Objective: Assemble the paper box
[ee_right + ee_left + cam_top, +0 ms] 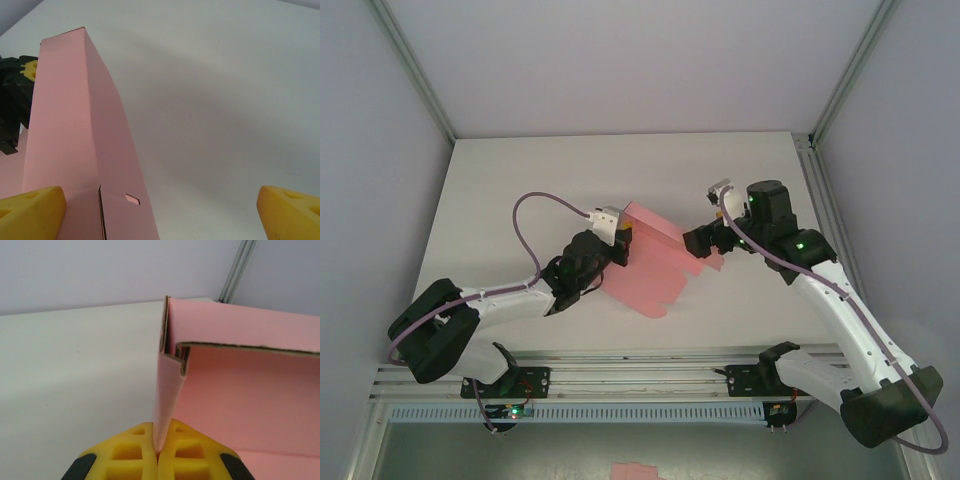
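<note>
Left hand pinches the paper box by one wall; right hand, spread apart, perhaps brushes it.

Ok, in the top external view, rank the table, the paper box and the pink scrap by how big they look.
1. table, by far the largest.
2. paper box, mid-sized.
3. pink scrap, smallest, though the frame edge cuts it off, so its full size is unsure.

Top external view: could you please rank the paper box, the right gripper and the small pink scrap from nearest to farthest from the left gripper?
1. the paper box, pinched by the left gripper, mid-table.
2. the right gripper, at the box's right end.
3. the pink scrap, at the view's bottom edge.
</note>
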Controlling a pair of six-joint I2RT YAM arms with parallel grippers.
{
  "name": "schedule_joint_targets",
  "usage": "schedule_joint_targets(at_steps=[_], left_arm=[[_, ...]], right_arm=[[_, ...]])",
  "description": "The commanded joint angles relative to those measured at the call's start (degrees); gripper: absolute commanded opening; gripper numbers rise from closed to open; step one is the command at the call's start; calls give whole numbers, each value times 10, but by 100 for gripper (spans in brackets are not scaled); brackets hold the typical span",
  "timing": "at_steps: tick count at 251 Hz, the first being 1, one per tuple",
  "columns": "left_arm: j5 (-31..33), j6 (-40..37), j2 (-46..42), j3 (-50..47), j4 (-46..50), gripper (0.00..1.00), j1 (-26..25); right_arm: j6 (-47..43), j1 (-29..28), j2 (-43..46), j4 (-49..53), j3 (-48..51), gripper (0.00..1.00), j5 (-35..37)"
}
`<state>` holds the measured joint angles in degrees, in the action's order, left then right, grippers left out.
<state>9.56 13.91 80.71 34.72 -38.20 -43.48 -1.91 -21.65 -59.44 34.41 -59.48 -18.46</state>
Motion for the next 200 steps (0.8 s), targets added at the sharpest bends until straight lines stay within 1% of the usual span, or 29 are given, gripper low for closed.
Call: schedule_joint_targets(at_steps=[1,21,38,66,78,98,114,138,152,172,200], left_arm=[[-4,14,-27,13,-38,0,-5],[8,0,-27,21,-15,0,-5],[6,-15,-28,19,-8,0,-5],[2,-33,-32,9,-9,0,-5],[14,-34,-33,12,3,0,-5],[36,-35,-34,25,43,0,-5],[50,-25,-36,43,88,0,-5],[51,-16,-38,54,120,0,-5],[45,-13,-40,57,130,0,-6],[37,-5,-46,68,155,0,-5],[42,13,-56,87,203,0,-6]], right_arm=[[-30,-19,-9,4,3,98,49],[-36,-18,0,38,-14,97,113],[-37,-12,10,63,-28,96,141],[-36,5,20,98,-53,94,125],[-46,4,24,111,-60,94,119],[-80,0,35,126,-68,91,92],[-117,-13,49,123,-67,90,66],[-162,-60,59,95,-59,89,69],[-185,-91,52,78,-59,89,101],[-214,-134,22,69,-71,86,182],[-230,-176,-44,82,-110,74,304]])
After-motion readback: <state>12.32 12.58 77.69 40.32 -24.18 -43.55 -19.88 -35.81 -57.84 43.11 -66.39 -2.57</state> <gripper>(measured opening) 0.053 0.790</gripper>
